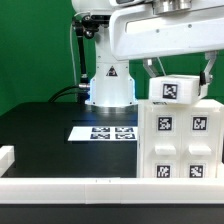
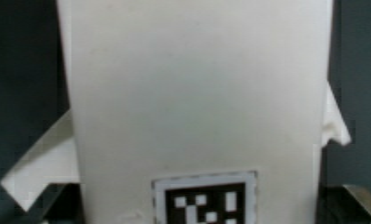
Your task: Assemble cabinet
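The cabinet [image 1: 183,135] is a large white boxy body standing upright on the black table [image 1: 50,125], its front face covered with black-and-white square tags, and a smaller white tagged block [image 1: 176,89] sits on its top. It stands just beside the marker board [image 1: 104,132], on the exterior view's right of that board, behind a low white rail [image 1: 70,188]. The white arm [image 1: 150,35] reaches out over the cabinet from its base beyond the marker board, wrist pointing down. In the wrist view the gripper [image 2: 203,195] straddles the small white tagged block, dark fingers [image 2: 52,200] spread wide on either side of it; whether they press it I cannot tell.
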{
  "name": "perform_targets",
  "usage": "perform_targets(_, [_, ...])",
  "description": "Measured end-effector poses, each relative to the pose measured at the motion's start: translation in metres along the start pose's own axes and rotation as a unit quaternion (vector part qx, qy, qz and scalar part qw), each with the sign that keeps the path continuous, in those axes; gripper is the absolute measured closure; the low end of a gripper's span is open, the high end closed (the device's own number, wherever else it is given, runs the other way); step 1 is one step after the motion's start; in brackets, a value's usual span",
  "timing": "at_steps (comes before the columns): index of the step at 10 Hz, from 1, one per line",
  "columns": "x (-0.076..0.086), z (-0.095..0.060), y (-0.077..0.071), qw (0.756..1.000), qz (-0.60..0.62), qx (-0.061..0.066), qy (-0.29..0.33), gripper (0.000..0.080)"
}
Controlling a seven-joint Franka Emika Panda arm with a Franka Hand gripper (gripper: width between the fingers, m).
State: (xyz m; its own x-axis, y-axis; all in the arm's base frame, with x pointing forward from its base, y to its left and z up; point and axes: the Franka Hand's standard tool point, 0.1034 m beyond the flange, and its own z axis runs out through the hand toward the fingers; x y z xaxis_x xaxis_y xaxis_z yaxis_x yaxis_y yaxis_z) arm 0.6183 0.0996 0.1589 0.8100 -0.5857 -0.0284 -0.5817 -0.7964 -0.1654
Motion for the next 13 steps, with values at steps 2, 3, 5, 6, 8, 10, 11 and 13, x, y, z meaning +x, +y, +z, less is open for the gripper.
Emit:
perform_targets(2, [0.0,0.0001,0.0017,0.992,0.121,0.038,0.023,0.0248])
perform_targets(3, [0.0002,-0.0003,0.001,0.989,0.14,0.039,0.022,0.0248])
perform_targets(5, [0.0005,-0.0001,0.0013,0.981,0.191,0.04,0.02,0.0248])
perform_targets(6, [0.0024,-0.0001,0.0013,0.964,0.259,0.054,0.019,0.0248])
perform_targets(8, [0.0051,0.0006,0.0011,0.907,0.41,0.094,0.012,0.0248])
perform_targets(10, [0.0062,0.0004,-0.0001,0.892,0.441,0.102,0.012,0.0248])
perform_targets(11, [0.0059,0.001,0.0,0.894,0.437,0.101,0.012,0.0184])
perform_targets(13, [0.0056,0.0015,0.0,0.895,0.434,0.101,0.012,0.016])
